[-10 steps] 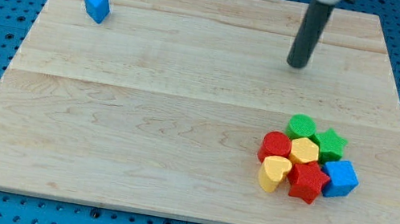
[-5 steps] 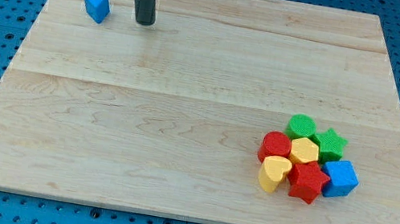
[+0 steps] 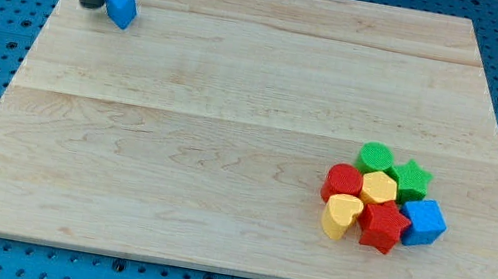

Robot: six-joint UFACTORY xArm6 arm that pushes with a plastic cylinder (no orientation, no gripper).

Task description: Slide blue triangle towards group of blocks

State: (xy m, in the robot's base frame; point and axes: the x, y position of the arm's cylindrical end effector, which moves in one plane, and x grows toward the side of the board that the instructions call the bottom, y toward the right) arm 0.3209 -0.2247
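Resting at the blue triangle's [image 3: 121, 8] left edge, your tip [image 3: 88, 4], no pincer visible, block cluster [image 3: 382, 198] well apart on counter [image 3: 177, 148].

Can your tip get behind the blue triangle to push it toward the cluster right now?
Probably yes. My tip sits just on the view's left of the blue triangle, opposite the group of blocks, with only bare board between triangle and group.

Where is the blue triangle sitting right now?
The blue triangle sits near the board's top-left corner in the camera view, with my tip just at its left and the group of blocks far off at the lower right.
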